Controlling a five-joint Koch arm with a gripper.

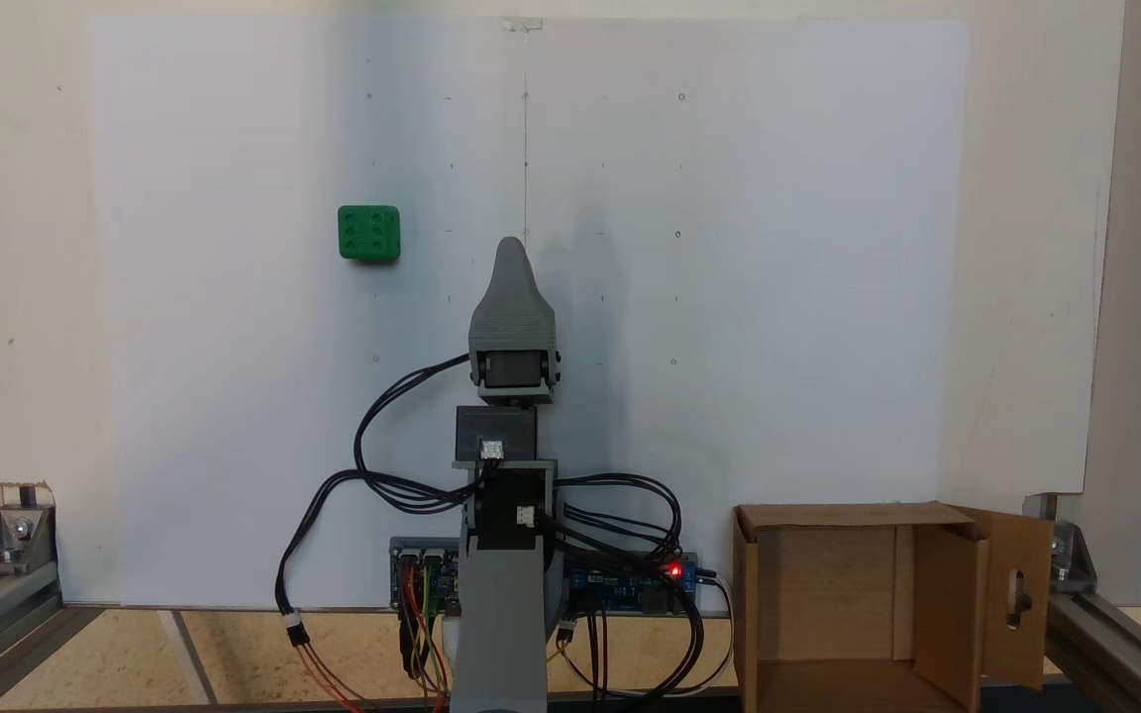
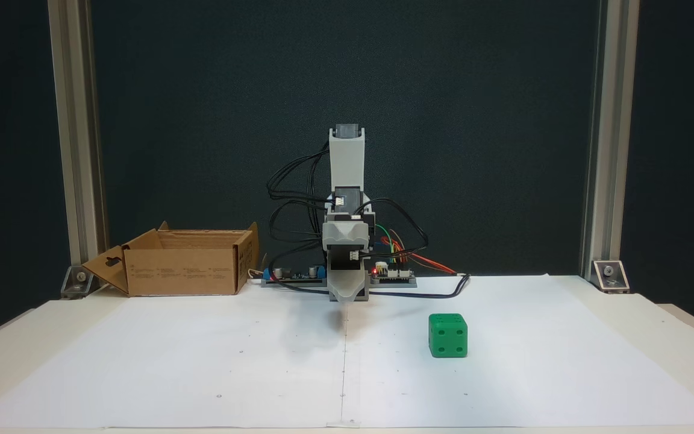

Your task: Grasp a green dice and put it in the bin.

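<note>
Right now I see the arm folded at rest over its base, with the jaws [image 1: 514, 248] pointing out over the white sheet [image 1: 778, 297] and their tip low above it [image 2: 347, 296]. Only a single grey tapered shell shows in both fixed views, one jaw hiding the other, so I cannot tell whether they are parted or closed; nothing is visibly held. The green dice [image 1: 369, 233] sits alone on the sheet, well apart from the jaws: up and to the left of them in the view from above, and forward and to the right of them in the front-facing view [image 2: 447, 335], where a four-pip face looks at the camera. From above its top face shows six pips. The bin [image 1: 858, 604] stands at the near edge of the table beside the arm's base, open, its interior showing bare cardboard, with the keyhole-slotted flap [image 1: 1018, 594] swung outward. In the front-facing view the bin [image 2: 181, 271] lies at back left, far from the dice. Black cables [image 1: 382, 436] loop around the arm, and a red light [image 1: 674, 569] glows on the board at its foot.
</note>
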